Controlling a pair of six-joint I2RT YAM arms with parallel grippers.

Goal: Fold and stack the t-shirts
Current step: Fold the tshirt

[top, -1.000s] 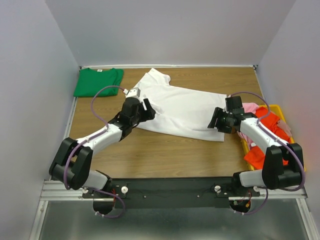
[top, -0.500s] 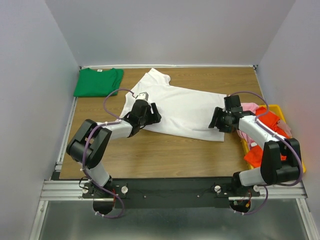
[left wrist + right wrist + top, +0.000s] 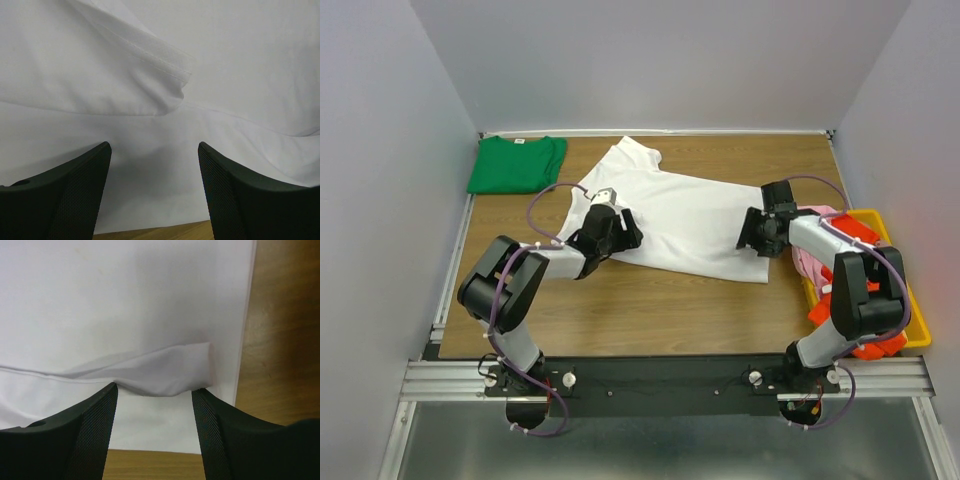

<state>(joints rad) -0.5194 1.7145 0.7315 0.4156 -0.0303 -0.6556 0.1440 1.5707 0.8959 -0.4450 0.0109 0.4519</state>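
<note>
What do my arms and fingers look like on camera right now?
Both the left arm and right arm have white links, black joints and a purple cable looping along each. The fingers are black and tapered, with fine mesh-textured inner faces.

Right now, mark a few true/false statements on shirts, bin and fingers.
1. The white cotton t-shirt lies spread on the wooden table. True.
2. The orange-red shirt lies in the yellow plastic bin. True.
3. The bright green t-shirt is in that bin. False: it lies folded at the table's far left corner.
4. The left gripper has its fingers shut on cloth. False: they stand apart over it.
5. The right gripper has its fingers apart. True.
</note>
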